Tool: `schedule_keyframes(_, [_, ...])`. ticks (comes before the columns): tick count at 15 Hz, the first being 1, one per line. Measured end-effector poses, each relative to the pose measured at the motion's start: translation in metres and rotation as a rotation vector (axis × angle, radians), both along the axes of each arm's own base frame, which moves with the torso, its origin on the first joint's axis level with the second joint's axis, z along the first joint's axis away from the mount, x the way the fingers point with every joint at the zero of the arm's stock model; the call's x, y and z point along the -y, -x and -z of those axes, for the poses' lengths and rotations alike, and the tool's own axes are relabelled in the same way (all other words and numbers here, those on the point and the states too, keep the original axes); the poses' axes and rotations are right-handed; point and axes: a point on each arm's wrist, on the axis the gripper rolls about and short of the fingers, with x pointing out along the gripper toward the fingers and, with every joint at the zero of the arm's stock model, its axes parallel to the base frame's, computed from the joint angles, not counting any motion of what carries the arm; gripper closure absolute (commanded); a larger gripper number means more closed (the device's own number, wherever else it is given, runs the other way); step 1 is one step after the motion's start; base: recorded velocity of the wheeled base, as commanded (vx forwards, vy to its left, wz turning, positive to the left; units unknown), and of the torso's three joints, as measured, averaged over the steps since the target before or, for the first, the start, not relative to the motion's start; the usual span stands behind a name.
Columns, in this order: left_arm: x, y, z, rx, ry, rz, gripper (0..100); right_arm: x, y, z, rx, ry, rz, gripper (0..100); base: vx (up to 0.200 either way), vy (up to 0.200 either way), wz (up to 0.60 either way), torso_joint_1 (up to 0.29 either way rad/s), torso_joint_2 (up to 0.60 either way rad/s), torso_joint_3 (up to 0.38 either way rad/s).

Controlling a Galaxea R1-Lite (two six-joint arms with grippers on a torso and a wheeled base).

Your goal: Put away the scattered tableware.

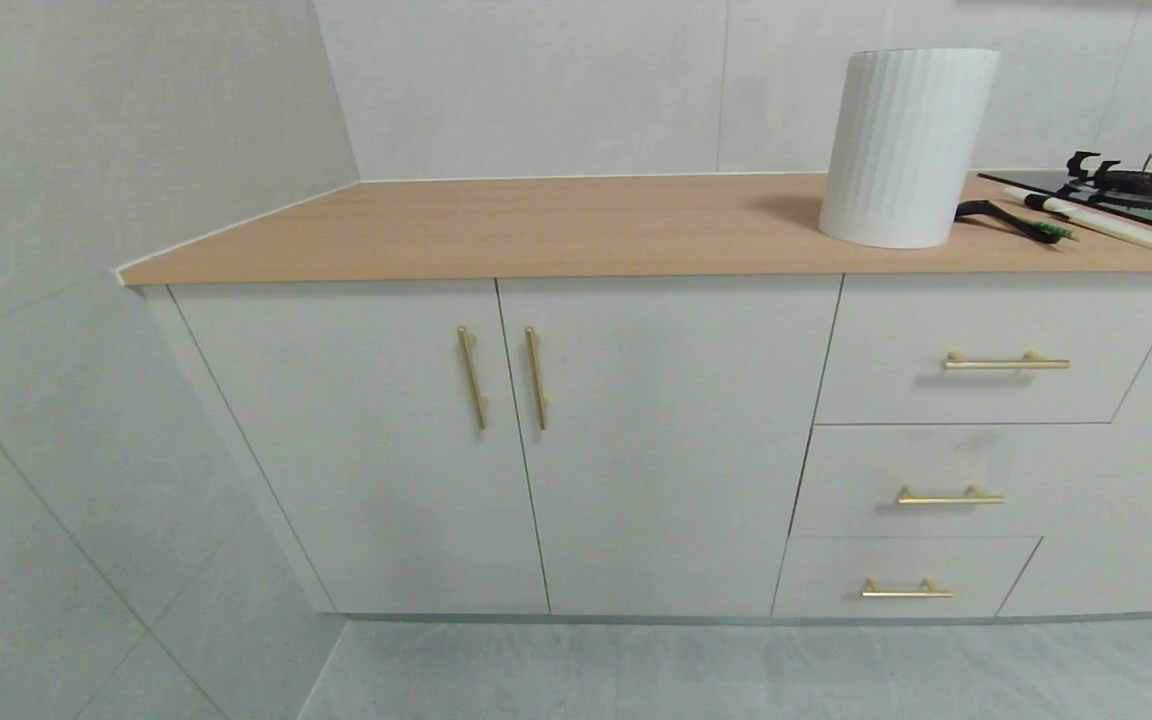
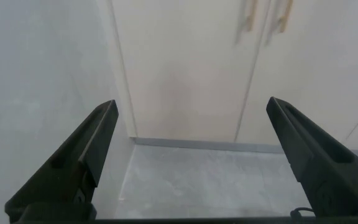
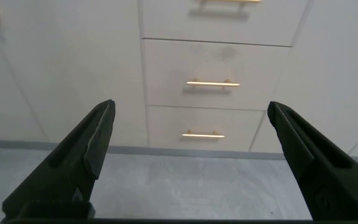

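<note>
Nearest, the left gripper [image 2: 191, 102] and the right gripper [image 3: 191, 104] hang low before the cabinet fronts, jaws spread wide and empty. Nothing looks put away yet: a black-handled utensil [image 1: 1011, 220] and a white-handled knife [image 1: 1101, 222] lie loose on the wooden counter [image 1: 536, 225] at the upper right of the head view, just beside a white ribbed container [image 1: 906, 145] and by the stove [image 1: 1136, 185]. Closed drawers [image 1: 996, 395] sit below them, and the container probably crowds any reach from the left.
</note>
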Motion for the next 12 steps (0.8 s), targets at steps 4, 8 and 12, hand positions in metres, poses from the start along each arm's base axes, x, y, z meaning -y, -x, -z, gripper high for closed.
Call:
schedule_keyframes(4, [0.0000, 0.0000, 0.0000, 0.000, -0.003, 0.002, 0, 0.0000, 0.0000, 0.0000, 0.000, -0.003, 0.000, 0, 0.000, -0.200, 0.00, 0.002, 0.00, 0.001])
schedule_keyframes(8, [0.0000, 0.0000, 0.0000, 0.000, -0.003, 0.002, 0, 0.0000, 0.0000, 0.0000, 0.000, -0.003, 0.000, 0, 0.000, -0.200, 0.00, 0.005, 0.00, 0.004])
schedule_keyframes(12, [0.0001, 0.0000, -0.0002, 0.001, -0.002, 0.001, 0, 0.0000, -0.0001, 0.0001, -0.002, -0.003, 0.000, 0, 0.000, 0.000, 0.00, 0.000, 0.00, 0.000])
